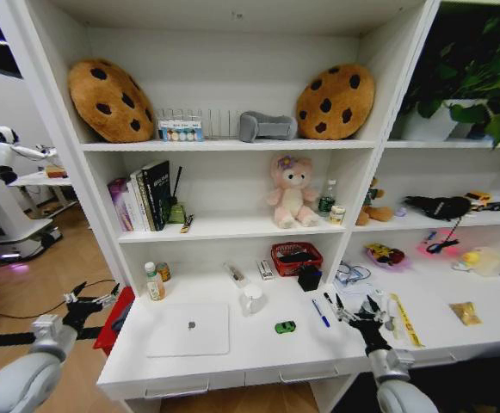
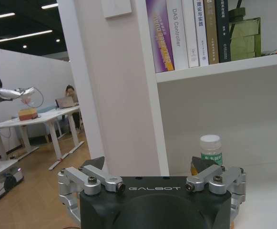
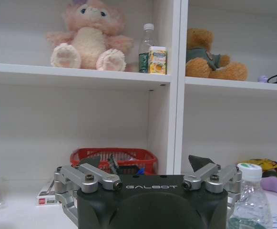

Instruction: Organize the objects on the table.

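Grippers (image 1: 90,301) (image 1: 361,307) spread wide, flanking laptop (image 1: 188,329) near table (image 1: 258,357) front edge

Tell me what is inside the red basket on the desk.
The red basket holds dark items, one long and flat. Its mesh wall hides the bottom.

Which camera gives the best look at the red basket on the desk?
The head view: the red basket shows whole from above, behind the black box. The right wrist view catches its front wall above the gripper body. The left wrist view faces the books.
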### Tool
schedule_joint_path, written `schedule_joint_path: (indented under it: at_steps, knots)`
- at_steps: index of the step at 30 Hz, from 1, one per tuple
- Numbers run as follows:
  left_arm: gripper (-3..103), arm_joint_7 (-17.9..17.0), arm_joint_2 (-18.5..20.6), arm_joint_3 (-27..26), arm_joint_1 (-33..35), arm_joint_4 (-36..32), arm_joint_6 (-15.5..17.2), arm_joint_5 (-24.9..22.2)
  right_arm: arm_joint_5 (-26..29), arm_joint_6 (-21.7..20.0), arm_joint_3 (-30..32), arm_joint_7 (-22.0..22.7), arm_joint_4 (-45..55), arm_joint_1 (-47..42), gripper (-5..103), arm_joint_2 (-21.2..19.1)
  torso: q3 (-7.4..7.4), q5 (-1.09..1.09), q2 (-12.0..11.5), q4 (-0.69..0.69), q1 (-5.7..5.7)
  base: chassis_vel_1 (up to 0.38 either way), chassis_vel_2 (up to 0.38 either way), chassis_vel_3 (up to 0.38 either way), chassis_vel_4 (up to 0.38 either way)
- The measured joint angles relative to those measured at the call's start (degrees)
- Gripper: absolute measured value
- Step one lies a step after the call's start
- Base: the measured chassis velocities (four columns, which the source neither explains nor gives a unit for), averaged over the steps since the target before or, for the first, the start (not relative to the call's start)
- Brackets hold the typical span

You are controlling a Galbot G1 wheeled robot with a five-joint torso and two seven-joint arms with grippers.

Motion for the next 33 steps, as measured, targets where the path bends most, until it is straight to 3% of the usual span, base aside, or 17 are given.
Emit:
schedule_joint_path:
  at_steps: [8, 18, 33]
  knots:
    - [100, 0.58, -5.25, 0.72, 1.96, -1.47, -1.14, 4.68, -4.52, 2.29, -3.98, -1.53, -1.04, -3.08, 100, 2.48, 0.00, 0.00, 0.00, -0.02, 0.00, 0.000, 0.000, 0.000, 0.000]
    - [100, 0.61, -5.93, 2.05, 1.38, -1.79, -1.40, 7.03, -5.66, 3.02, -10.22, -1.40, -8.34, 1.22, 100, 4.79, 0.01, 0.01, 0.00, -0.01, 0.00, 0.000, 0.000, 0.000, 0.000]
    - [100, 0.81, -6.99, 3.86, 1.18, -2.38, -1.89, 8.62, -3.98, 2.12, -16.80, -1.35, -17.47, 8.01, 100, 3.79, 0.01, 0.01, 0.00, -0.01, 0.00, 0.000, 0.000, 0.000, 0.000]
